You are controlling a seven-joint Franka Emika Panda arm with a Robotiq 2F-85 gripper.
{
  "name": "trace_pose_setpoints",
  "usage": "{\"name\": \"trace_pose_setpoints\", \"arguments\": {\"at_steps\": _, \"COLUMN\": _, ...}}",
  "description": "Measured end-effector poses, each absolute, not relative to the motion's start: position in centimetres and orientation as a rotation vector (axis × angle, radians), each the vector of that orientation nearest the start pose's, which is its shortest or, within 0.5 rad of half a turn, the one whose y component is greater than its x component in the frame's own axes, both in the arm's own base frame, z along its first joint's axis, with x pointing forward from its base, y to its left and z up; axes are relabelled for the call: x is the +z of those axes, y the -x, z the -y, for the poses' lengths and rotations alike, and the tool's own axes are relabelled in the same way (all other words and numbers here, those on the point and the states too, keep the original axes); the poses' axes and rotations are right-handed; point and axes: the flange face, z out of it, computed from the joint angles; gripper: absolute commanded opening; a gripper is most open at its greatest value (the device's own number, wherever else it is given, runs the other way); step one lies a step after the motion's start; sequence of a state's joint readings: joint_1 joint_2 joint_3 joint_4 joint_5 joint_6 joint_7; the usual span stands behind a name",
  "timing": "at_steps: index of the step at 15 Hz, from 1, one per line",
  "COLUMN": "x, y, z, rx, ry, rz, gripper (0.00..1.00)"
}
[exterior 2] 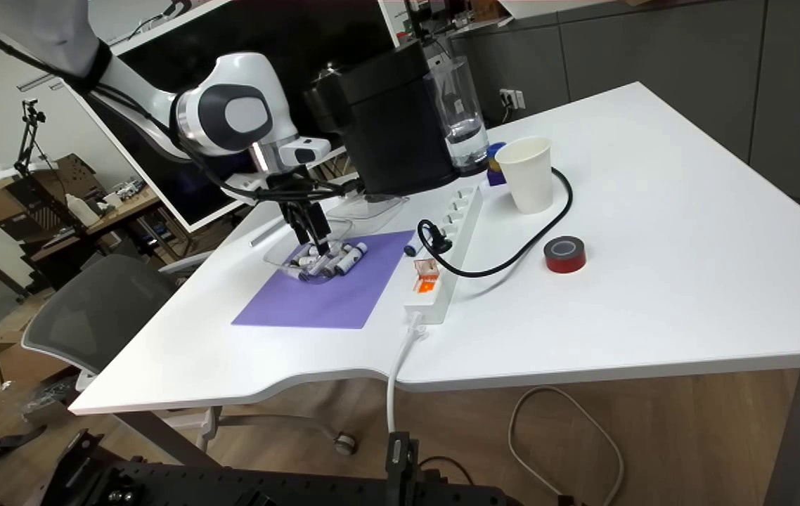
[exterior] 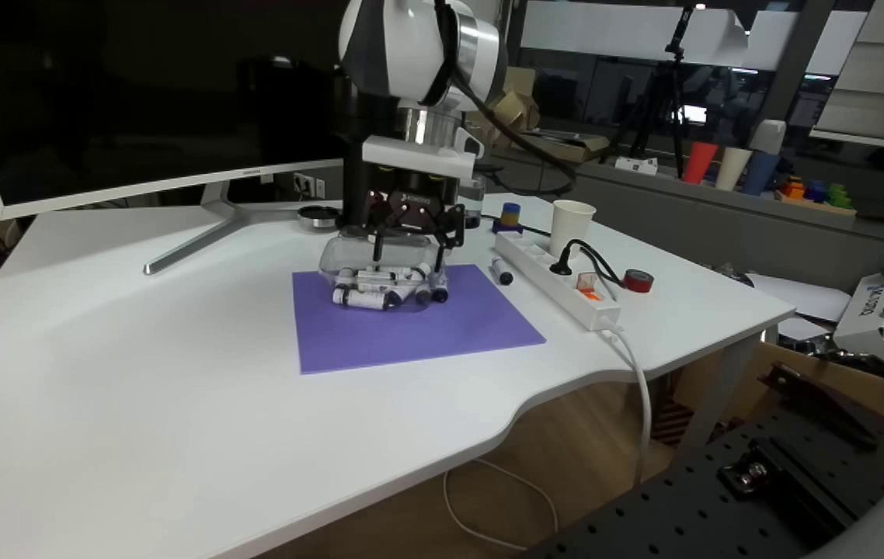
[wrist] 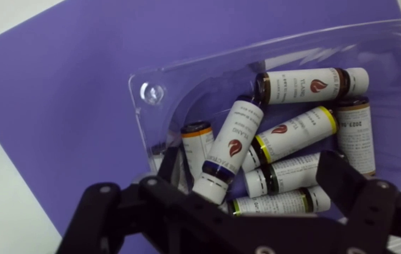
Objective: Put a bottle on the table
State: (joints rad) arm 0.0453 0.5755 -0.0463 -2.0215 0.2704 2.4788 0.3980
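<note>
The claw (exterior: 408, 263) gapes over bottles (wrist: 237, 135), 1 purple mat (exterior: 411, 338) and the white table (exterior: 139, 419), windows (exterior: 597, 78) beyond.

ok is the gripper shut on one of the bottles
No, the wrist view shows the gripper open, its fingers wide apart with several bottles showing between them.

I can't see the near left corner of the table (exterior: 201, 388), cut off in an exterior view, and in the wrist view my gripper (wrist: 249, 158) partly hides several bottles (wrist: 294, 175), their smallest print (wrist: 355, 143) too blurred to read.
</note>
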Motion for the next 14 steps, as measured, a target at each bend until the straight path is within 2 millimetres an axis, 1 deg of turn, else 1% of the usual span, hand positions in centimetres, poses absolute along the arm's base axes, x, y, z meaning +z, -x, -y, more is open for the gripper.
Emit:
{"name": "trace_pose_setpoints", "arguments": {"at_steps": 3, "x": 15.0, "y": -58.9, "z": 0.0, "rx": 0.202, "ry": 2.89, "rz": -0.914, "gripper": 1.0}}
{"name": "trace_pose_setpoints", "arguments": {"at_steps": 8, "x": 14.0, "y": -59.5, "z": -0.8, "rx": 0.17, "ry": 2.911, "rz": -0.881, "gripper": 1.0}}
{"name": "trace_pose_setpoints", "arguments": {"at_steps": 9, "x": 13.8, "y": -59.6, "z": -1.1, "rx": 0.162, "ry": 2.918, "rz": -0.869, "gripper": 0.75}}
{"name": "trace_pose_setpoints", "arguments": {"at_steps": 10, "x": 13.7, "y": -59.7, "z": -1.5, "rx": 0.158, "ry": 2.922, "rz": -0.859, "gripper": 0.74}}
{"name": "trace_pose_setpoints", "arguments": {"at_steps": 12, "x": 13.5, "y": -59.8, "z": -2.1, "rx": 0.145, "ry": 2.927, "rz": -0.844, "gripper": 0.6}}
{"name": "trace_pose_setpoints", "arguments": {"at_steps": 13, "x": 13.5, "y": -59.8, "z": -2.3, "rx": 0.141, "ry": 2.929, "rz": -0.839, "gripper": 0.51}}
{"name": "trace_pose_setpoints", "arguments": {"at_steps": 14, "x": 13.6, "y": -59.8, "z": -2.5, "rx": 0.136, "ry": 2.93, "rz": -0.834, "gripper": 0.45}}
